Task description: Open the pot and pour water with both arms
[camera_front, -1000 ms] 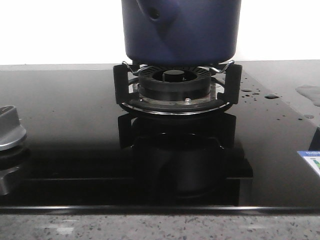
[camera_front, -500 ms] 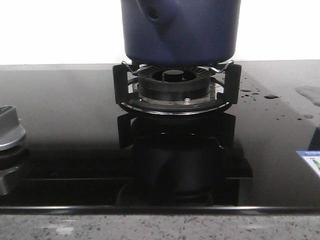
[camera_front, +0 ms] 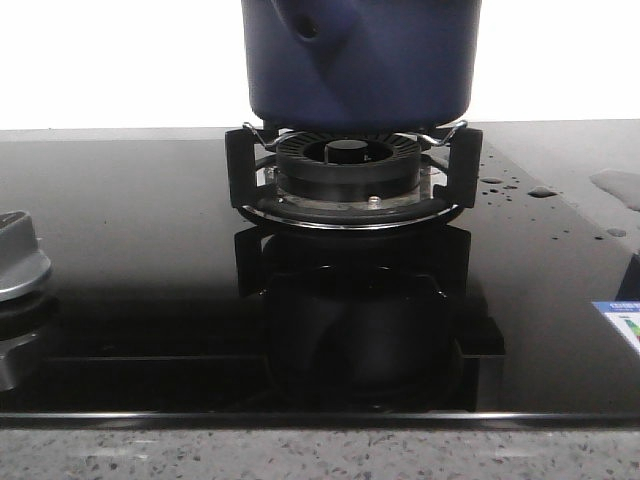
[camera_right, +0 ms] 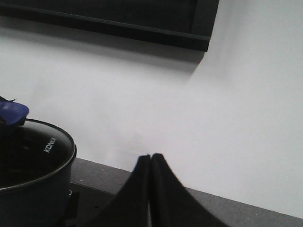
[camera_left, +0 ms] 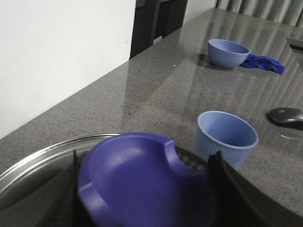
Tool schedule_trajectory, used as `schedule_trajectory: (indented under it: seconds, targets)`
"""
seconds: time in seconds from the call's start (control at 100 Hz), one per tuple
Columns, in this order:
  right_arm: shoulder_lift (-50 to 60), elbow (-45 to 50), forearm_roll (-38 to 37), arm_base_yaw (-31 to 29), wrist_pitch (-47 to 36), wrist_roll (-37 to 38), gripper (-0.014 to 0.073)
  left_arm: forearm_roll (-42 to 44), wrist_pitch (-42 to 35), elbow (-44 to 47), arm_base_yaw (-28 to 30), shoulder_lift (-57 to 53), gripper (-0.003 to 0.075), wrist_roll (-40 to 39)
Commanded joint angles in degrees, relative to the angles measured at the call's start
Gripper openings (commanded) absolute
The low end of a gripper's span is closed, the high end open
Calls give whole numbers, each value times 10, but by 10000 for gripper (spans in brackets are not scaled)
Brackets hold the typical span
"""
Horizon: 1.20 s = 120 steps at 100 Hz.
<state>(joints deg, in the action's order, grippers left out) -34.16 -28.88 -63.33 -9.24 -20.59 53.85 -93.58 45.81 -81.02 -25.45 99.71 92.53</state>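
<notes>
The dark navy pot (camera_front: 360, 60) stands on the burner's pronged support (camera_front: 238, 165), its holed boss facing front-left. In the right wrist view the pot (camera_right: 28, 198) carries a glass lid (camera_right: 35, 151) with a blue handle (camera_right: 12, 113). My left gripper (camera_left: 144, 163) is above the lid (camera_left: 42, 161), its dark fingers (camera_left: 222, 184) pressed against both sides of the blue handle (camera_left: 142, 184). My right gripper (camera_right: 150, 158) is shut and empty, beside the pot near the white wall. Neither gripper shows in the front view.
The black ring burner (camera_front: 348, 165) sits on a glossy black hob with a silver knob (camera_front: 18, 255) at the left and water drops (camera_front: 520, 187) at the right. On the grey counter are a light blue cup (camera_left: 226, 137), a blue bowl (camera_left: 228, 53), a blue cloth (camera_left: 265, 63) and a dark mouse-like object (camera_left: 286, 115).
The pot and burner have not moved. Only the dark reflection on the hob glass has shifted slightly.
</notes>
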Motion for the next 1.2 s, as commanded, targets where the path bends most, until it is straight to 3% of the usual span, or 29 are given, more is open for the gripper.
schedule_trajectory:
  seconds: [0.0,0.34,0.41,0.53,0.58,0.64,0.69,0.76,0.87,0.95,1.08,1.19]
  targets:
    - [1,-22,7,1,-13,0,-64,-51,-5,-21,-2,-25,295,6]
    - [1,-22,7,1,-13,0,-64,-60,-28,-21,-2,-25,300,7]
    - [1,-22,7,1,-13,0,-64,-59,-21,-21,-2,-25,360,7]
    - [1,-22,7,1,-13,0,-64,-59,-17,-21,-2,-25,568,7]
    - [1,-22,7,1,-13,0,-64,-59,-5,-21,-2,-28,614,6]
    - [1,-22,7,1,-12,0,-64,-60,3,-21,0,-39,617,6]
    - [1,-22,7,1,-12,0,-64,-60,3,-21,3,-56,599,2]
    - [1,-22,7,4,-12,8,-64,-54,-8,-21,11,-83,510,-12]
    - [1,-22,-11,26,0,35,-64,-18,-70,-20,28,-145,272,-60]
    - [1,-22,-95,47,2,84,-64,14,-142,-8,41,-199,124,-75]
    - [15,-21,-226,72,0,236,-64,37,-184,34,70,-276,59,-75]
    - [34,-21,-299,75,-14,292,-64,39,-175,91,95,-337,55,-75]
